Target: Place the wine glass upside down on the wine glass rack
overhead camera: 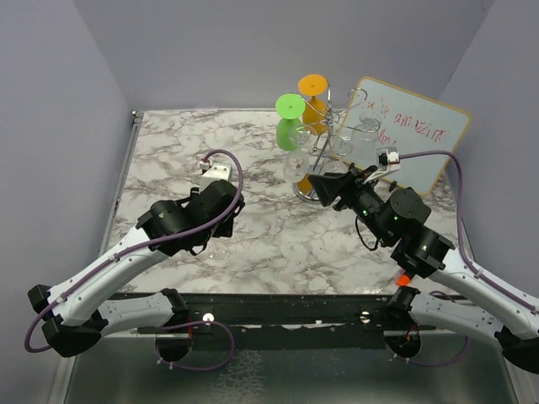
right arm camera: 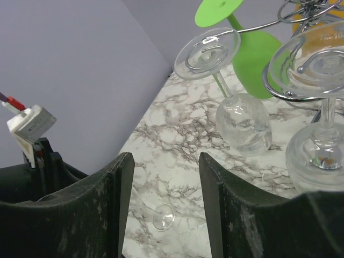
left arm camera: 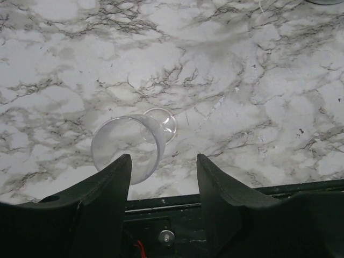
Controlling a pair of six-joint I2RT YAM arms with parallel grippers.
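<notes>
A clear wine glass point(left arm camera: 127, 148) stands upright on the marble table point(left arm camera: 258, 80), its round foot point(left arm camera: 161, 123) pointing away from its open rim. My left gripper point(left arm camera: 164, 158) hangs over it, open, with nothing between the fingers; the glass bowl is just past the left fingertip point(left arm camera: 121, 166). In the top view the glass point(overhead camera: 217, 252) shows faintly under the left gripper point(overhead camera: 210, 231). The chrome wine glass rack point(overhead camera: 324, 143) stands at the back centre. My right gripper point(overhead camera: 324, 187) is open and empty beside its hanging glasses. In the right wrist view the right gripper point(right arm camera: 166, 156) frames the standing glass's foot point(right arm camera: 164, 216).
On the rack hang a green glass point(overhead camera: 289, 118), an orange glass point(overhead camera: 312, 93) and clear glasses point(right arm camera: 242, 123), all upside down. A white board with red writing point(overhead camera: 413, 135) leans at the back right. The table's black front rail point(left arm camera: 161, 207) runs nearer to me than the left gripper.
</notes>
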